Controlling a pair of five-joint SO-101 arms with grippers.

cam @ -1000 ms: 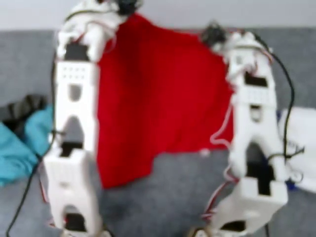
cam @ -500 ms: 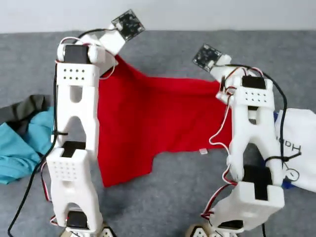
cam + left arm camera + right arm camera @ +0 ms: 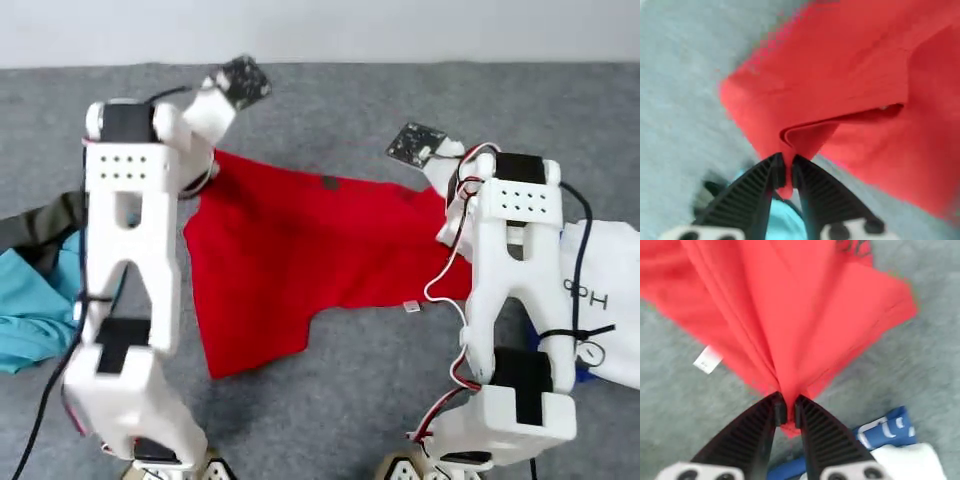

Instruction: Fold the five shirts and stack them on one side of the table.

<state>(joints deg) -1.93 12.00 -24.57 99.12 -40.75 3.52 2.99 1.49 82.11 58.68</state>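
Red shirt (image 3: 300, 250) lies at centre frame in the high view, long axis left to right. Left gripper (image 3: 785, 172) is clenched on its left end and right gripper (image 3: 786, 412) on its right end.

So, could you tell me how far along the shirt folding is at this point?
Early, it seems. Done: no neat stack yet. In hand: the left end effector and right end effector each pinch the red shirt, spread flat. Left: the crumpled teal shirt and dark shirt, and the white shirt at the opposite edge.
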